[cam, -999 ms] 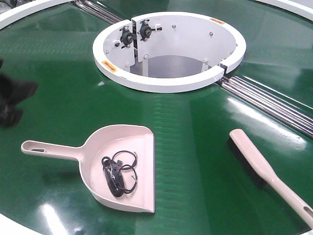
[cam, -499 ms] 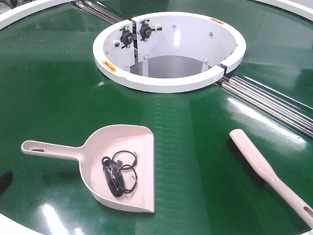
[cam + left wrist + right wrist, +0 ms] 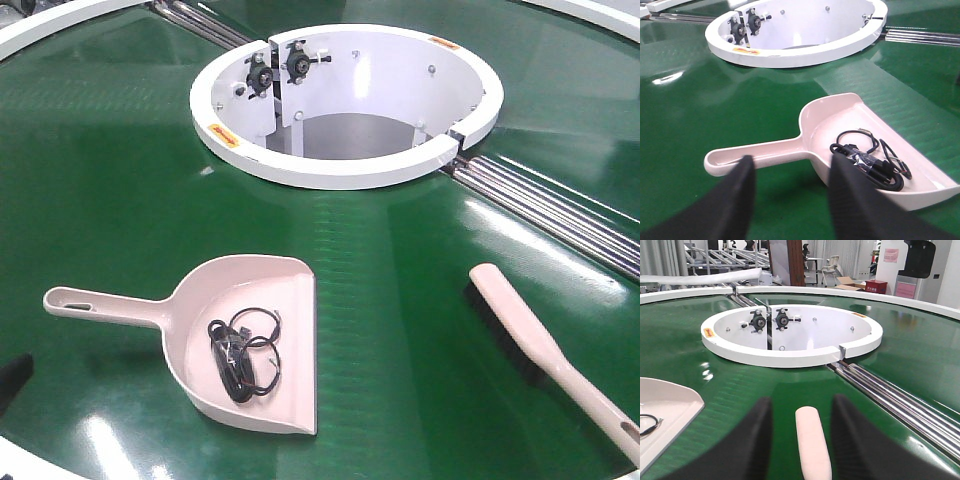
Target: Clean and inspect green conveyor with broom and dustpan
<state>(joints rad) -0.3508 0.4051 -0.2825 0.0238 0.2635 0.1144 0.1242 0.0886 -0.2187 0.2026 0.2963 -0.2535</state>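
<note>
The conveyor (image 3: pixel 120 180) carries the dustpan (image 3: pixel 250 330) near the front edge, black cable scraps (image 3: pixel 243 355) inside, and the broom (image 3: pixel 545 350) well apart to its right. Both claws gape empty: the left gripper (image 3: pixel 790 172) straddles above the dustpan handle, the right gripper (image 3: pixel 802 412) brackets the broom's tip. A tilted or off-centre left grab could tip the pan and spill the scraps; the smooth broom might slide out.
</note>
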